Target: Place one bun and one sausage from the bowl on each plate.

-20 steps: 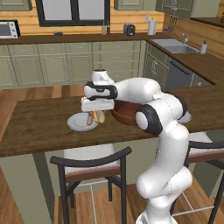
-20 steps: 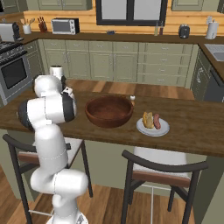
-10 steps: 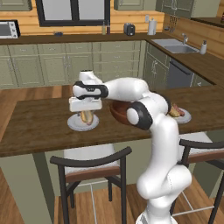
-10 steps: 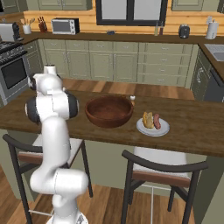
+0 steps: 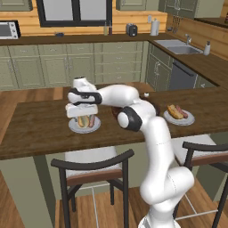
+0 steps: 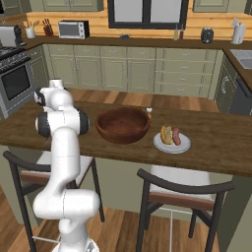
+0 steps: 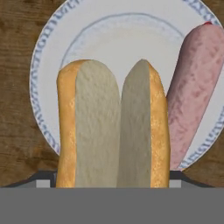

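Leftward travel has continued: the gripper (image 5: 83,116) is now held over the left plate (image 5: 84,125), with the split bun (image 7: 113,127) beside a sausage (image 7: 194,92); the bowl (image 6: 123,124) is seen mid-counter.

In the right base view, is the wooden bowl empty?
Yes: the bowl shows only bare brown wood inside, with no bun or sausage in it.

My arm reaches out level to the left over the counter, wrist bent down. My gripper (image 5: 82,116) points straight down; whether its jaws are parted or closed cannot be told.
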